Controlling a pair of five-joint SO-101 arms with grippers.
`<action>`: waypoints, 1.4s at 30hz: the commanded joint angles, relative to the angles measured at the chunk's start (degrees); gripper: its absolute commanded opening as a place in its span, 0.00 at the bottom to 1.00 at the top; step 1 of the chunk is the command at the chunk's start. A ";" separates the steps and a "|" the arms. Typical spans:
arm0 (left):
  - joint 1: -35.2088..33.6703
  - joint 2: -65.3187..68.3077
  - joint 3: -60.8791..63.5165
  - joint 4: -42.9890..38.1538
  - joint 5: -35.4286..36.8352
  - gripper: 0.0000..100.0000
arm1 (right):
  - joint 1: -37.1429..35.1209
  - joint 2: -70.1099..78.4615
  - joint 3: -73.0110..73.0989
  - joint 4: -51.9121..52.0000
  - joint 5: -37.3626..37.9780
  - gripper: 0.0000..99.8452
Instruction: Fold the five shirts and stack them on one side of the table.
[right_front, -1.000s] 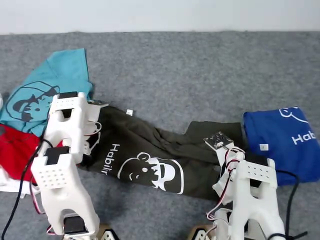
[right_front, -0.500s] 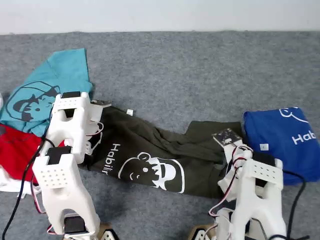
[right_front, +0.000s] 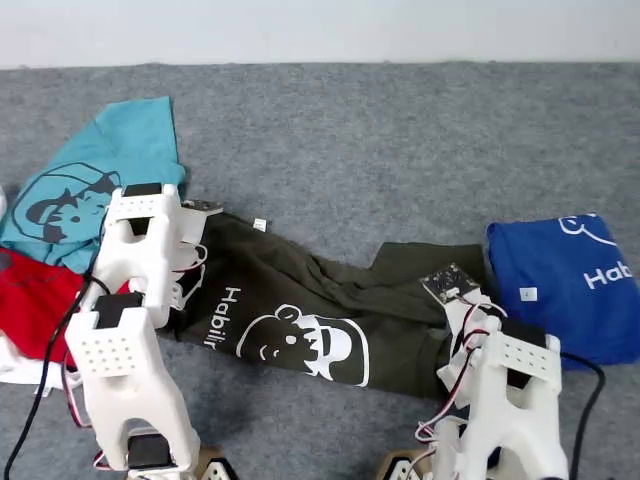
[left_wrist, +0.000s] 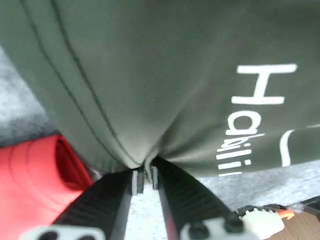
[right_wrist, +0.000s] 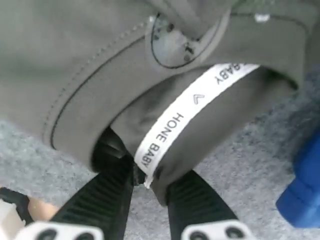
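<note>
A dark olive shirt (right_front: 320, 310) with a white bear print lies stretched across the middle of the grey table. My left gripper (left_wrist: 144, 179) is shut on its hem (left_wrist: 145, 150) at the shirt's left end, beside the red shirt (left_wrist: 35, 180). My right gripper (right_wrist: 142, 182) is shut on the collar (right_wrist: 200, 130) with its white neck tape, at the shirt's right end. In the high view the left arm (right_front: 135, 290) covers the left end and the right arm (right_front: 500, 380) stands over the right end.
A folded blue shirt (right_front: 565, 285) lies at the right side. A teal shirt (right_front: 100, 175) and a red shirt (right_front: 30, 300) are heaped at the left, with something white (right_front: 15, 372) under them. The far edge of the table (right_front: 400, 140) is bare grey felt.
The right arm has come down slightly, and its gripper has closed on the collar. The left arm has barely moved.
</note>
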 joint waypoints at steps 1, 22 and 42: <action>3.43 3.34 -4.00 1.41 -0.09 0.02 | 0.57 0.22 -6.15 1.98 0.70 0.01; 3.78 -42.20 -16.31 3.78 6.68 0.01 | -0.04 -1.10 -48.97 11.12 -12.48 0.01; 3.69 -32.97 15.52 -4.22 6.59 0.12 | -8.22 -6.46 -41.93 13.85 -12.40 0.01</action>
